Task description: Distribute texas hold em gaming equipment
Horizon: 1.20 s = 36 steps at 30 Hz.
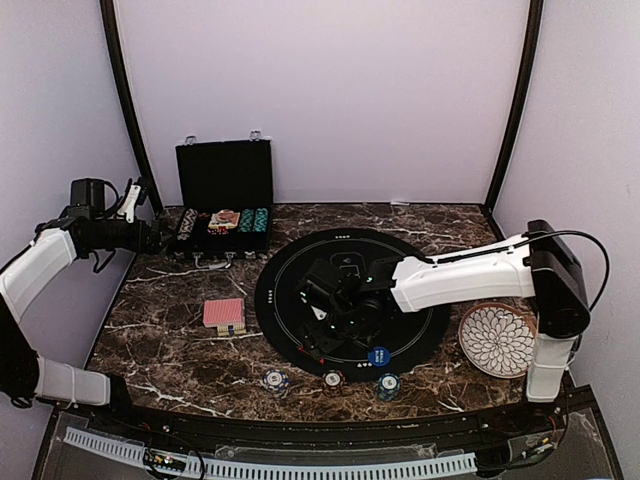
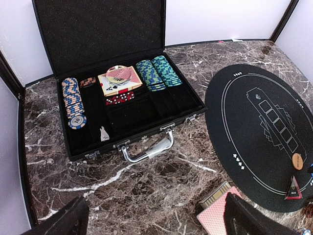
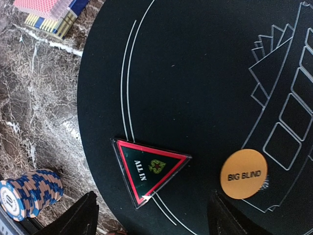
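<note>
Right gripper [image 3: 152, 204], jaws apart and empty, on the nearer arm, hangs over the round black mat [image 3: 205, 73] at its near-left edge. Red triangle token [image 3: 149, 166] lies flat just ahead, centred between the fingers [image 3: 83, 218], one corner toward them; orange marker disc [image 3: 243, 174] sits beside it

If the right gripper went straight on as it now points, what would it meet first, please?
The right gripper would likely meet the triangle token on the black mat; depth is unclear.

Outside the case [image 1: 224, 190]: three chip stacks [image 1: 275, 380] [image 1: 333, 378] [image 1: 388, 385], two marker discs [image 1: 379, 356] [image 3: 243, 174], one triangle token [image 3: 151, 169], one deck [image 1: 224, 313].
</note>
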{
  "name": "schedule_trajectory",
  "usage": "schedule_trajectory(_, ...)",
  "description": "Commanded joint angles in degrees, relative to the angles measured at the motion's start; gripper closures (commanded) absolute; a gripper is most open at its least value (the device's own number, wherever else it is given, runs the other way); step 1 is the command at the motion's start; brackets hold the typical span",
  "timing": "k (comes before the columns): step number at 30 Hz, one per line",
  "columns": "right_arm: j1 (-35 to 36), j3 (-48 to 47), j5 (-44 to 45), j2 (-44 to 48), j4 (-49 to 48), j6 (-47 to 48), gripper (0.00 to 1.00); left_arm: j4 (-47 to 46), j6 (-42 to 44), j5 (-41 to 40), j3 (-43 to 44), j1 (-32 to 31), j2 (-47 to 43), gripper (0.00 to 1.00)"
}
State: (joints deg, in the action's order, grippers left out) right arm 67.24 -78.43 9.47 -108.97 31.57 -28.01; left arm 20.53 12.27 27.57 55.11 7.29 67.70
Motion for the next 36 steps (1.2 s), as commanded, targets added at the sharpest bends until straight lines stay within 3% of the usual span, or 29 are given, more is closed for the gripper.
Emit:
schedule_trajectory(1,0.09,-2.43,-1.72,-2.19,2.92,-0.17,0.26,1.52,0.33,1.66,1.99,0.34,-1.84,0.01)
schedule_trajectory(11,0.16,-2.8,-3.94,-4.64,2.83,-0.13,0.49,1.31,-0.37,2.05,2.73,0.33,-1.91,0.01)
schedule_trajectory(36,-1.01,-6.89,-2.9,-11.43,2.8,1.1,0.66,1.5,-1.36,2.86,4.54,0.34,-1.87,0.01)
